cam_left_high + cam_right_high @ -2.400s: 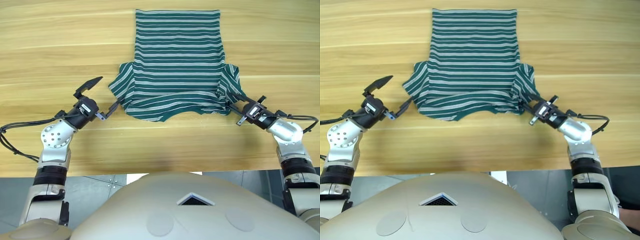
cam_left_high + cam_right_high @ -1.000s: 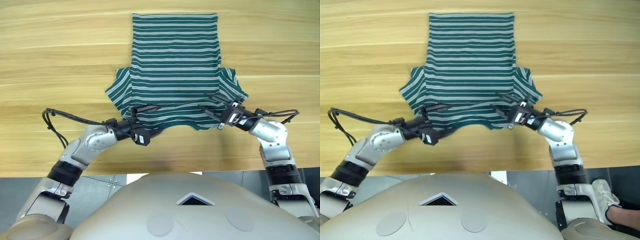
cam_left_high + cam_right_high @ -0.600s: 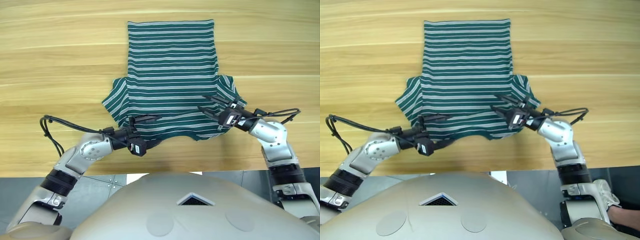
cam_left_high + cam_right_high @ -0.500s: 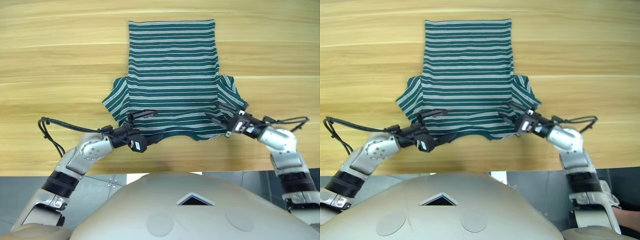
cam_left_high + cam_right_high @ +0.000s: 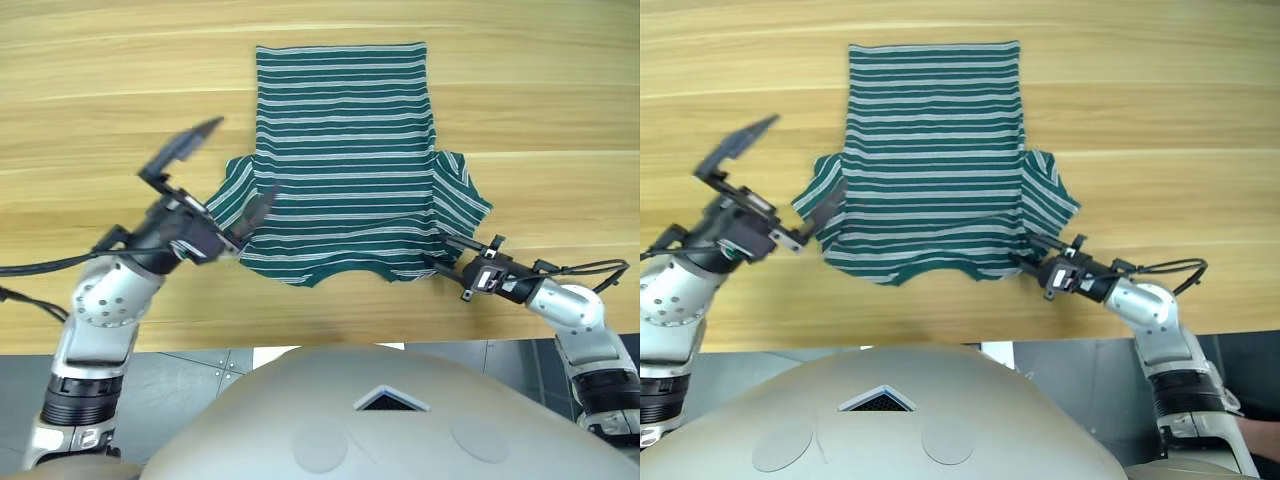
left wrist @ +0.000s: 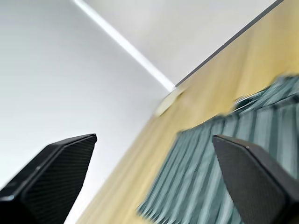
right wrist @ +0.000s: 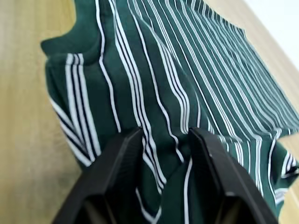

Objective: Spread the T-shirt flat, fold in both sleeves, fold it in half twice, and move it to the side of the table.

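Left gripper (image 5: 245, 158): gapes wide, hovers at 8 o'clock of the T-shirt (image 5: 345, 150), high over its left sleeve. Right gripper (image 5: 432, 250): narrow, pinches the cloth's near edge at 5 o'clock. T-shirt: lies spread on the table (image 5: 100, 100), sleeves out.

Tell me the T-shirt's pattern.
T-shirt: dark green with thin white stripes, clearest in the left eye view.
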Tool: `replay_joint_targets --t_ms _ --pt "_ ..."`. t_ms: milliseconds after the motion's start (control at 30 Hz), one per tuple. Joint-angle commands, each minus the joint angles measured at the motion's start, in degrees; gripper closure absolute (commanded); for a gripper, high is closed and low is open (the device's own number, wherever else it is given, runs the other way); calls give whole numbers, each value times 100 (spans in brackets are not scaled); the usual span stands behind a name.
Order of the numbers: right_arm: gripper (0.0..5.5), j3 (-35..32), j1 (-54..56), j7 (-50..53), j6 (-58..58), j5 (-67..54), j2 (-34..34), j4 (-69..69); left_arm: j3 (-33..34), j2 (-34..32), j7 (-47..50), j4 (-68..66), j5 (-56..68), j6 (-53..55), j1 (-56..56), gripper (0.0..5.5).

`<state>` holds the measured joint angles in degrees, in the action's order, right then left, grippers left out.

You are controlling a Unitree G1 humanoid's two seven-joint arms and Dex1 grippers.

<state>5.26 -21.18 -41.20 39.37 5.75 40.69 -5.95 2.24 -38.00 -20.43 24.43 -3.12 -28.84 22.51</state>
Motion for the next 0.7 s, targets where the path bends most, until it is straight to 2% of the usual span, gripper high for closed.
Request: replay_joint_targets --t_ms 33,200,267,367,467,567,700 --pt "367 130 -235 -11 -46 142 113 43 326 92 -15 -95 -29 210 191 93" --pt "367 145 -414 32 90 4 217 31 732 -179 -383 -595 36 74 525 93" --pt "367 39 -311 139 178 -189 140 -55 862 -394 -398 -1173 -435 -78 581 93" --pt "367 -255 -350 46 139 -1498 81 442 1216 -702 6 -1952 -1464 -125 682 93" --pt "367 -593 -236 -83 -73 -3001 -7 1092 1617 -706 469 -1781 -2428 20 1053 93" --pt "367 -818 -120 -91 -445 -3760 -101 1559 1432 -738 464 -1342 -3138 12 1210 93" --pt "367 -1091 -128 -14 -705 -3868 -255 1835 775 -774 123 -1150 -3413 -75 997 93"
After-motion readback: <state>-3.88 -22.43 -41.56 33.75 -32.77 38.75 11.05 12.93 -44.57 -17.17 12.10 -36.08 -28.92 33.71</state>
